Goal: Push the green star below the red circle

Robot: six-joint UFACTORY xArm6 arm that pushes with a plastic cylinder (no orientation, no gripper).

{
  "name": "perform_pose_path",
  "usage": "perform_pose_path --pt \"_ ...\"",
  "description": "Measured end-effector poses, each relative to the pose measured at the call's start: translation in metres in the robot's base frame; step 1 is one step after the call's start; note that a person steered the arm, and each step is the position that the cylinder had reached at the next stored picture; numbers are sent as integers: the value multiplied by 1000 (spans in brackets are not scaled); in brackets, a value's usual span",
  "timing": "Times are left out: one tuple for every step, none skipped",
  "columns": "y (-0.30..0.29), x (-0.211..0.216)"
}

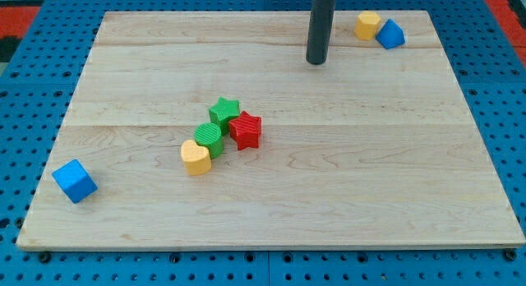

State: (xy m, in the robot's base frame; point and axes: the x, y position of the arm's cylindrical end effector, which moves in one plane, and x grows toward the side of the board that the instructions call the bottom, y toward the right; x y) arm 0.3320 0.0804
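Observation:
The green star [223, 112] lies a little left of the board's middle. A red block [245, 130], star-shaped, touches it at its lower right. A green circle [209, 140] touches the star at its lower left, and a yellow heart [195, 157] sits against that circle. My tip [316, 62] rests on the board near the view's top, well up and to the right of the green star, apart from every block.
A blue cube [75, 181] sits near the board's left edge. A yellow block [367, 25] and a blue block [390, 34] sit together at the top right corner. The wooden board [370, 179] lies on a blue pegboard.

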Motion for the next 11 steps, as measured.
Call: perform_pose_path --pt "-15 72" --pt "-54 110" --pt "-70 115" --pt "-134 140" --pt "-190 136" --pt "-177 117" --pt "-176 82" --pt "-133 80" --pt "-103 50" --pt "-61 31" --pt "-21 3"
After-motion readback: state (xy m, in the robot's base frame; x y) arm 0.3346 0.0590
